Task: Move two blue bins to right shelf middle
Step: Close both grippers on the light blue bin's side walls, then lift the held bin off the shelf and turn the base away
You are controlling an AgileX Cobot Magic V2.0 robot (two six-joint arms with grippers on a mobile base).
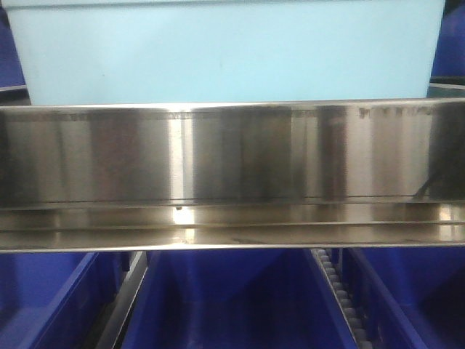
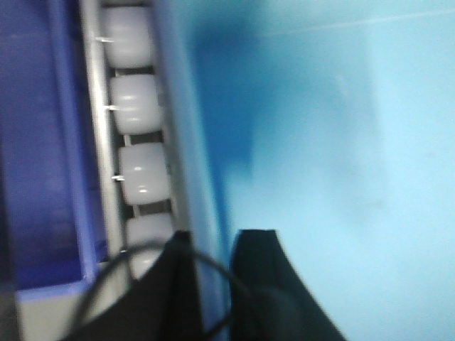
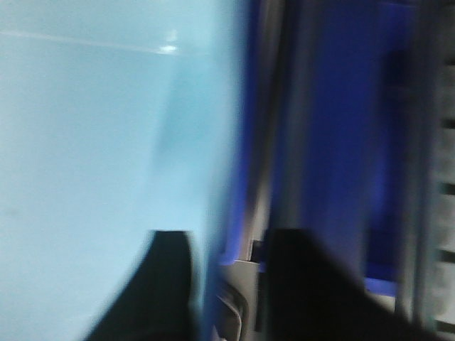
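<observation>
Closest to the left wrist camera, the left gripper point(image 2: 217, 240) shows two matt black fingers point(image 2: 160, 305), one on each side of a side wall of the pale sky-blue plastic bin point(image 2: 341, 142). Its jaws sit tight against that wall's rim, clamped on it. Just outside the wall, a row of white rounded plastic rollers point(image 2: 135, 106) runs in a grey metal track. Beyond the track lies the wall of a royal-blue plastic crate point(image 2: 35, 142). The bin's inside is smooth and plain, with a faint straight line across its far wall.

In the right wrist view, the right gripper point(image 3: 227, 240) has one black finger inside the bin and one outside, with the wall between them. The picture is blurred, so whether these jaws press on the wall cannot be told. Past the outer finger stands a deep-blue crate wall point(image 3: 341, 142), and a grey roller track point(image 3: 441, 177) runs along the right edge.

In the front view, a brushed stainless-steel shelf beam point(image 1: 232, 160) crosses the whole width, glossy with vertical streaks of reflection. The bin stands upright on the shelf level just behind the beam's upper edge. Its broad plain wall faces the camera and tapers slightly downward, spanning the beam from near its left end to near its right end. Whether this is the bin's long side cannot be told. Under the beam, royal-blue crates point(image 1: 225, 305) sit side by side on the level below, parted by a toothed roller strip point(image 1: 338, 291).
</observation>
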